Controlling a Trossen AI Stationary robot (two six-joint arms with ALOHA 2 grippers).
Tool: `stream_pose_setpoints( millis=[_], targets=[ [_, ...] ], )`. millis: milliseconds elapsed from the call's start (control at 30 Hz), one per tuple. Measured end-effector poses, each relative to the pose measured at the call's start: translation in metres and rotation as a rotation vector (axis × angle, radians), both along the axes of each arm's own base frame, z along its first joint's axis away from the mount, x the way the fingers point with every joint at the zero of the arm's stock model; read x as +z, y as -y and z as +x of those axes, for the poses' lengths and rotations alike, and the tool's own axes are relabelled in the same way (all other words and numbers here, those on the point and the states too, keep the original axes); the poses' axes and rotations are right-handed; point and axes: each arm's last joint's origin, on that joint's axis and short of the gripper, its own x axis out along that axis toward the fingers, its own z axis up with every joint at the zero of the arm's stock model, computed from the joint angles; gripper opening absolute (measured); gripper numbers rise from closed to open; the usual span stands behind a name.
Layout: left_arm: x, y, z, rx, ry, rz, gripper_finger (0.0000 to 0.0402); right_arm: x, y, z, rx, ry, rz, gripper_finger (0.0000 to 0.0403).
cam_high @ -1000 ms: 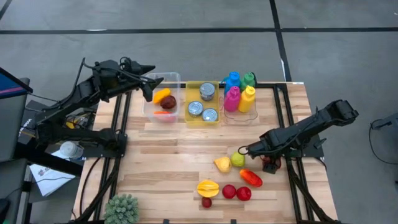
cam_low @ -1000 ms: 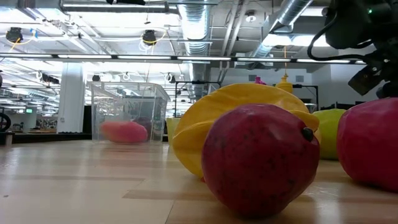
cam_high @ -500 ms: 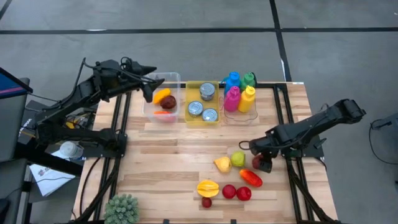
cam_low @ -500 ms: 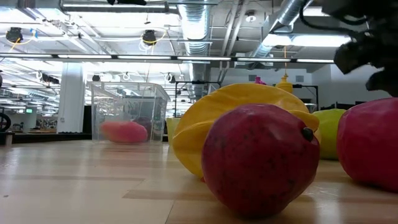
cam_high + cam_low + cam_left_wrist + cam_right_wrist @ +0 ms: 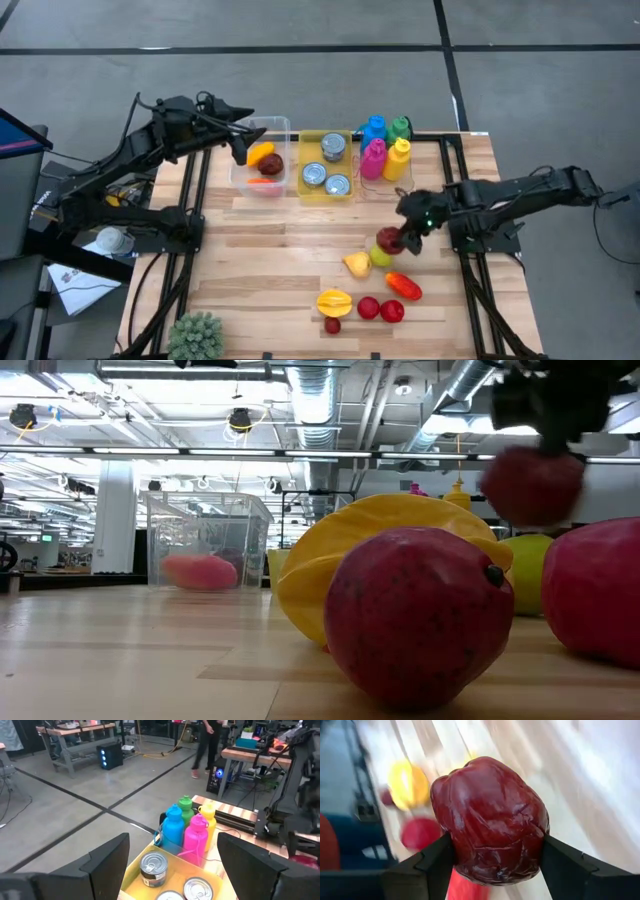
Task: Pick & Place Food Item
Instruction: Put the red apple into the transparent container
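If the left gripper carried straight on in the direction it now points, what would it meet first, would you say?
Perhaps the bottles, if it doesn't pass above them too; the open left gripper would pass over the cans in the yellow tray. Depth is hard to judge.

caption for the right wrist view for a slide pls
Right gripper shut on a dark red fruit, lifted above the table.

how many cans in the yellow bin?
3. In the yellow bin: one can toward the far side, one at the left, one at the near right. None look hidden.
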Motion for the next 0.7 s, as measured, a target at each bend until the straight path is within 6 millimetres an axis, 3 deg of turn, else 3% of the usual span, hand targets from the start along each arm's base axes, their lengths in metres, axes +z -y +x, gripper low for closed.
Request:
stream_pose_setpoints(
  millis=[367,700],
  targets=[
    [-0.018,-0.012,0.033,-0.106,-0.063,-0.069,0.0290,0.038,0.032,0.014,-0.148,0.439,-0.012,0.0246],
    [-0.026,-0.018,0.056,-0.239,-0.027,-0.126,0.0290,0.076,0.041,0.028,-0.134,0.869,-0.003,0.0246]
  ],
)
